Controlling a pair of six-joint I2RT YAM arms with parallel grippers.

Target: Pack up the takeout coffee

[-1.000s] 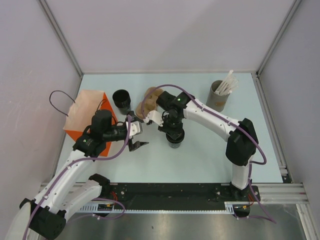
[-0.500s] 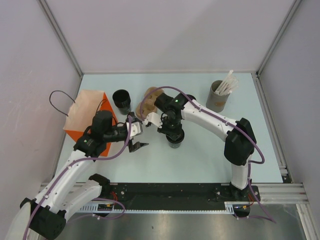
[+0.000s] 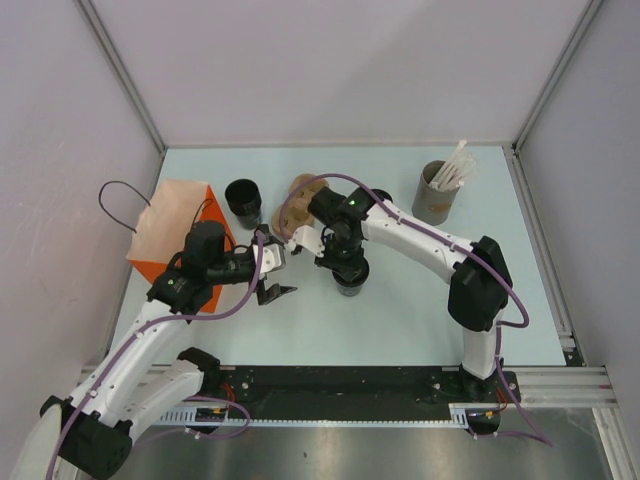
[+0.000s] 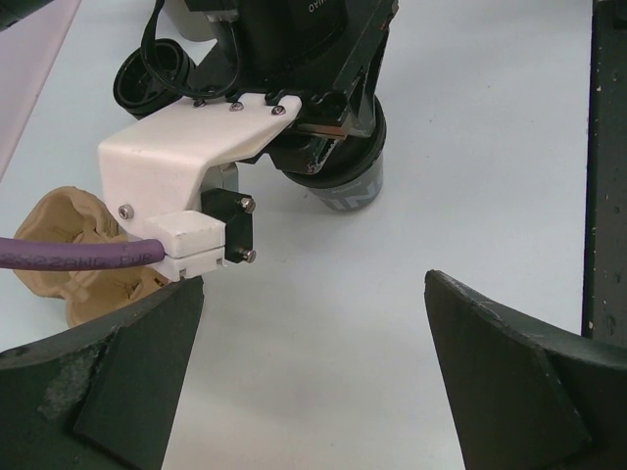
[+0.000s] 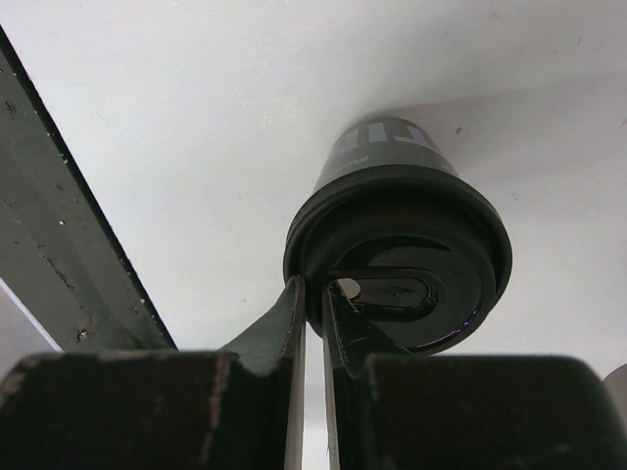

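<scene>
Top view: the takeout coffee (image 3: 349,283), a small black tapered cup with a black lid, is mid-table beneath the right gripper (image 3: 343,268). Just to its left is the left gripper (image 3: 272,291), jaws spread wide. An orange paper bag (image 3: 170,225) stands at the left, with a second black cup (image 3: 243,200) and a pulp carrier (image 3: 303,188) farther back. Compared with a second ago, both arms and the coffee have barely moved

Left wrist view: the takeout coffee (image 4: 351,188) leans under the right gripper (image 4: 318,147), with pale lettering on its dark side. The left gripper's fingers (image 4: 108,392) stand far apart over the bare table (image 4: 323,323)

Right wrist view: the right gripper (image 5: 313,294) is nearly together, pressing on top of the glossy lid (image 5: 431,235). I cannot tell whether the base touches the table
</scene>
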